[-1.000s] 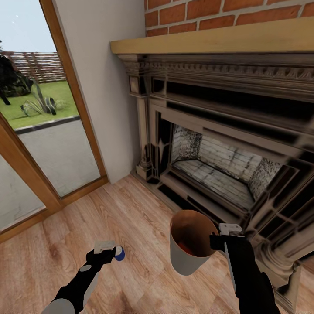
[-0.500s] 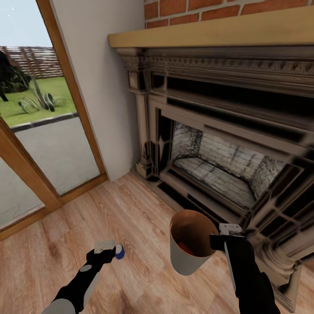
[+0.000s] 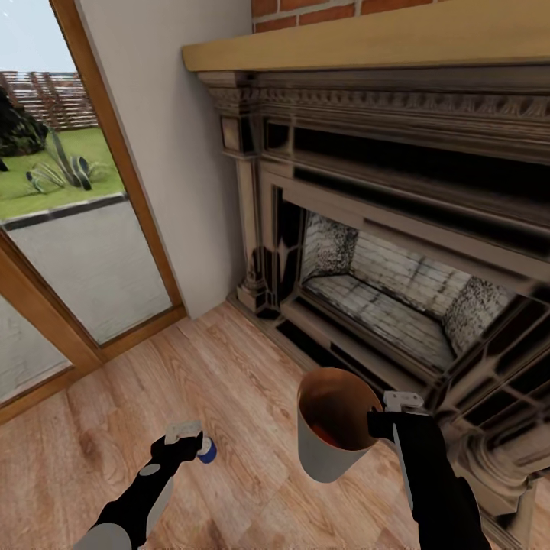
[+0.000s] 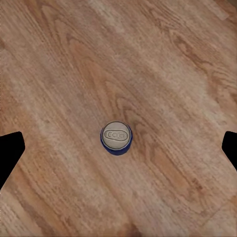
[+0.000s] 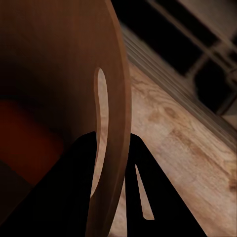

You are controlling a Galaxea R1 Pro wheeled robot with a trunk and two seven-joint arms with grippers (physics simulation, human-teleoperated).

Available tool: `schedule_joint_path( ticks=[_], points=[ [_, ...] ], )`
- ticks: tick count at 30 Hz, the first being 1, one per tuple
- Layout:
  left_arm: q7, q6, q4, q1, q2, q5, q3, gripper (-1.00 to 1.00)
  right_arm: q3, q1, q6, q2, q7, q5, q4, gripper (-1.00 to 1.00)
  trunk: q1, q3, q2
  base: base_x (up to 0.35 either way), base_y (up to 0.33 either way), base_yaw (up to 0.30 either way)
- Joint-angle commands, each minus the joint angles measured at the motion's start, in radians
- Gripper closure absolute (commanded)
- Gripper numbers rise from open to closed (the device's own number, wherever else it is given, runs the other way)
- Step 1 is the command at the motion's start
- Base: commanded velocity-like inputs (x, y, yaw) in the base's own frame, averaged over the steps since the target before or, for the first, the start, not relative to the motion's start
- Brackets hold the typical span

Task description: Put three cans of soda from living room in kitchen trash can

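Left gripper (image 3: 191, 441) hangs spread above the blue can (image 4: 116, 138), standing on the floorboards before the fireplace (image 3: 382, 290). Right gripper (image 3: 386, 416) pinches the bin (image 3: 332, 435) rim. I'd descend centred.

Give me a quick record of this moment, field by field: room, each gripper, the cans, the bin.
room: living room, wood plank floor, fireplace, glass door
left gripper: open, above the blue can, fingers wide of it
blue can: upright on the floor, not gripped
right gripper: shut on the trash can rim
trash can: held off the floor, something orange-red inside
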Motion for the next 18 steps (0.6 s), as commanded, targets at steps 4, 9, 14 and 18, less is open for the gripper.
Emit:
schedule_joint_path(
  ticks=[4, 9, 14, 18],
  points=[
    [0.000, 0.000, 0.000, 0.000, 0.001, 0.000, 0.000, -1.00, 0.000, 0.000, 0.001, 0.000, 0.003, -0.017, 0.000, 1.00, 0.000, -0.006, 0.000, 0.045, 0.000, 0.000],
    [0.000, 0.000, 0.000, 0.000, 0.002, 0.000, 0.000, -1.00, 0.000, 0.000, 0.001, 0.000, 0.003, -0.017, 0.000, 1.00, 0.000, -0.014, 0.000, 0.147, 0.000, 0.000],
    [0.000, 0.000, 0.000, 0.000, 0.002, 0.000, 0.000, -1.00, 0.002, 0.000, 0.001, 0.000, 0.003, -0.016, 0.000, 1.00, 0.000, -0.022, 0.000, 0.020, 0.000, 0.000],
    [0.000, 0.000, 0.000, 0.000, 0.002, 0.000, 0.000, -1.00, 0.002, 0.000, 0.001, 0.000, 0.003, -0.015, 0.000, 1.00, 0.000, -0.029, 0.000, 0.003, 0.000, 0.000]
  ],
)
